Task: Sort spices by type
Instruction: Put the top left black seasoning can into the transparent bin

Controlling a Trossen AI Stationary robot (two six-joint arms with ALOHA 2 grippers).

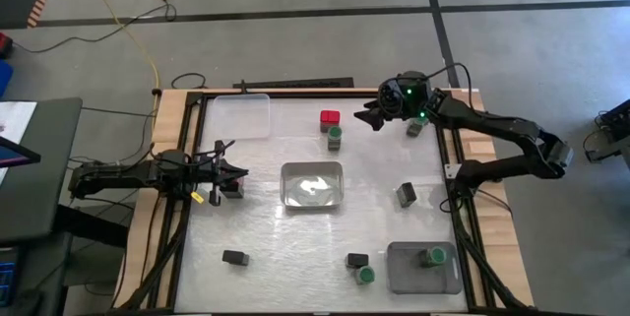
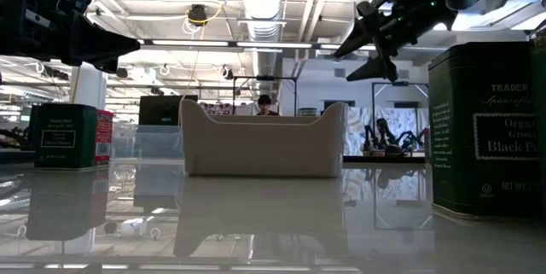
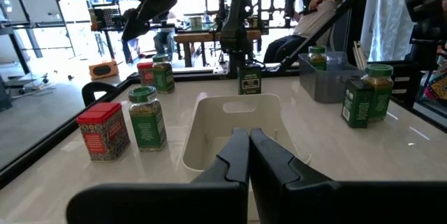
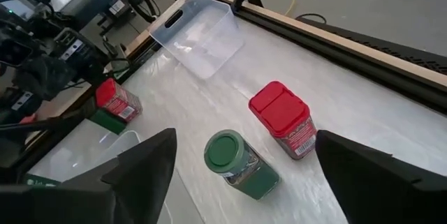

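The right gripper (image 4: 241, 175) is hovering with fingers spread wide above a green round-capped glass spice jar (image 4: 239, 163) and a red square-capped spice tin (image 4: 283, 119), standing side by side near the table's far edge. Both are looking light, rigid and slick, best pinched across the body under the cap. The left gripper (image 3: 248, 155) is waiting shut near the table's left side.

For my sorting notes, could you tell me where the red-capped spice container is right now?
In the high view, the red-capped spice container stands at the table's far edge, just behind a green-capped jar, left of the open right end effector.

"TRADER", "Black" on dark tin (image 2: 488, 129)
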